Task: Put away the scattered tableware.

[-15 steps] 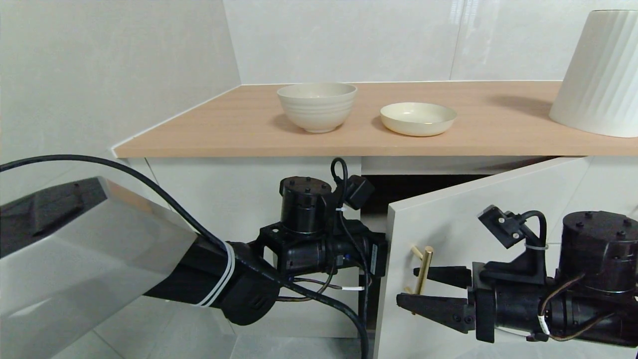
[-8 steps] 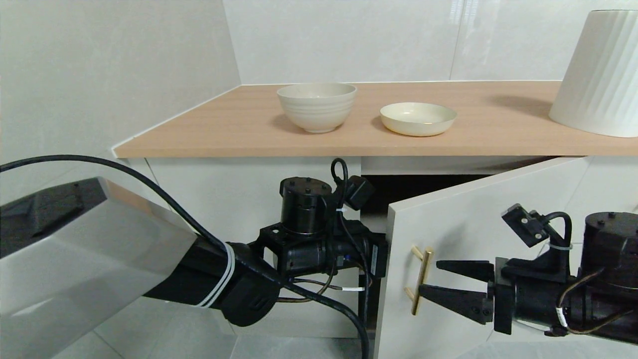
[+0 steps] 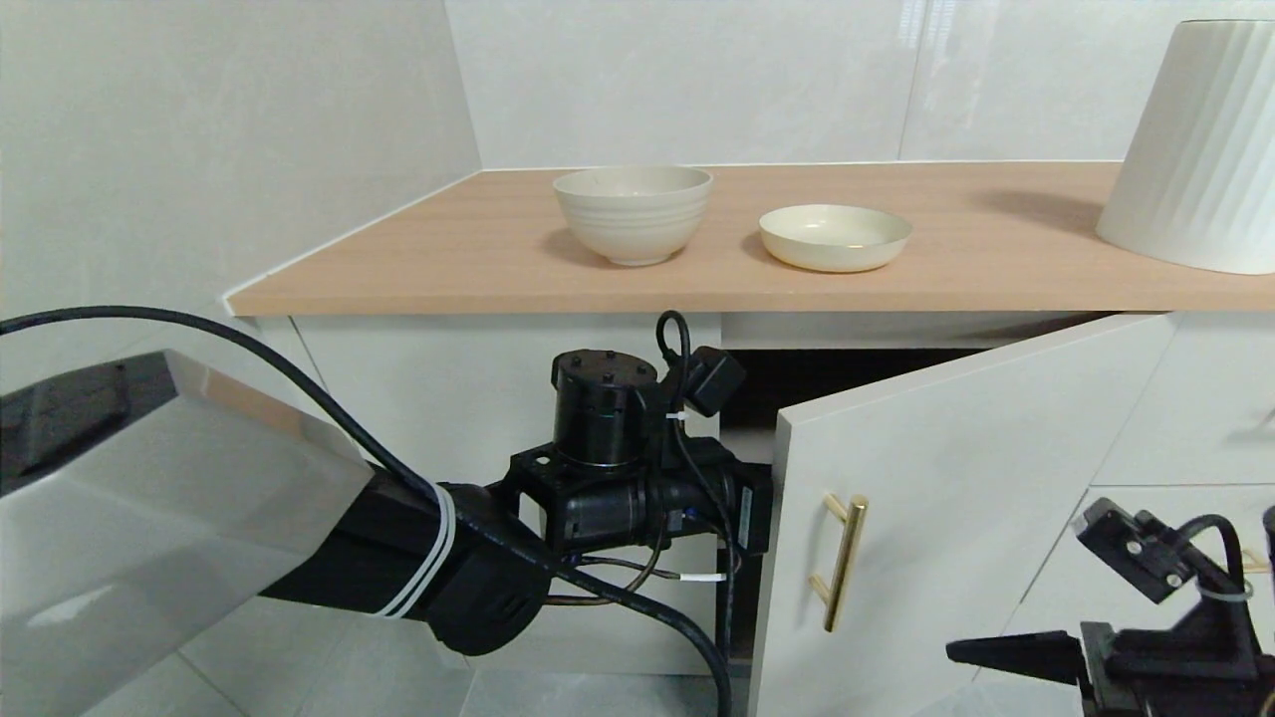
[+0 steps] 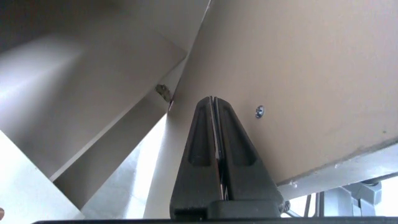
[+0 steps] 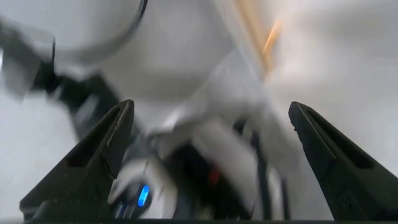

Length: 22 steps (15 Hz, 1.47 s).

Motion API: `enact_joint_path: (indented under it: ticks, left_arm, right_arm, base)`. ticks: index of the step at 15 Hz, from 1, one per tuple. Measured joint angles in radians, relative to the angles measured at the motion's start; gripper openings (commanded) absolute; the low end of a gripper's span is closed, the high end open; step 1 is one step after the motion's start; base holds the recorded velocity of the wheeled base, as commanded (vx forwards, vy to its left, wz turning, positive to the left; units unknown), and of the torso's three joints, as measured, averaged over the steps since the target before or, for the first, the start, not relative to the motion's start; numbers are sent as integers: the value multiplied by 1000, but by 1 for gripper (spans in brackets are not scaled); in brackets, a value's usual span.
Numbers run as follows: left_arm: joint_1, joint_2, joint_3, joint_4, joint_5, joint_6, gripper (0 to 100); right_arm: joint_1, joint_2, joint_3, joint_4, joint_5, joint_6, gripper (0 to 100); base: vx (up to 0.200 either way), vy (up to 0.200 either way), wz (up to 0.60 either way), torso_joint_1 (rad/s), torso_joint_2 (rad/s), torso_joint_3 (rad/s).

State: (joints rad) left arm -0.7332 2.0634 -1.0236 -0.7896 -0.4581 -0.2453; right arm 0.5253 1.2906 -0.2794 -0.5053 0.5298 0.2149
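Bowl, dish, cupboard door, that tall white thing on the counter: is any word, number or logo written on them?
None can be read.
The bowl, the shallow dish, the cabinet door and the ribbed white object are all plain, with no print.
The right wrist view is too blurred to tell any lettering.

Bright, even light (soft shadows beside bowl (image 3: 634,213))

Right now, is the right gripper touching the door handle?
Apart. Head view shows a clear stretch of door between the right gripper and the handle.
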Motion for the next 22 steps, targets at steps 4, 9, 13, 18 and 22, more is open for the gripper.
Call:
enact_joint_path:
  ticks: [4, 9, 13, 18, 22]
  left_arm:
    - [-2, 0, 1, 1, 0, -10, 0]
    - [-1, 9, -5, -3, 2, -21, 0]
    - [-1, 26, -29, -2, -1, -33, 0]
    - [-15, 39, -25, -2, 27, -37, 0]
    - [-57, 48, -45, 9, 49, -36, 0]
  right_arm:
    - [68, -151, -14, 156, -17, -11, 100]
    - [75, -185, -14, 159, -17, -11, 100]
    - [76, -200, -8, 165, -16, -11, 100]
    - [75, -219, -4, 167, -16, -11, 100]
    - [77, -220, 3, 167, -12, -11, 100]
  base:
    - [0, 0, 0, 0, 0, 0]
    - [-120, 0, 0, 1, 1, 1]
    - [0, 0, 0, 0, 0, 0]
    - [-120, 0, 0, 3, 3, 1]
    - [-50, 0, 0, 2, 2, 1]
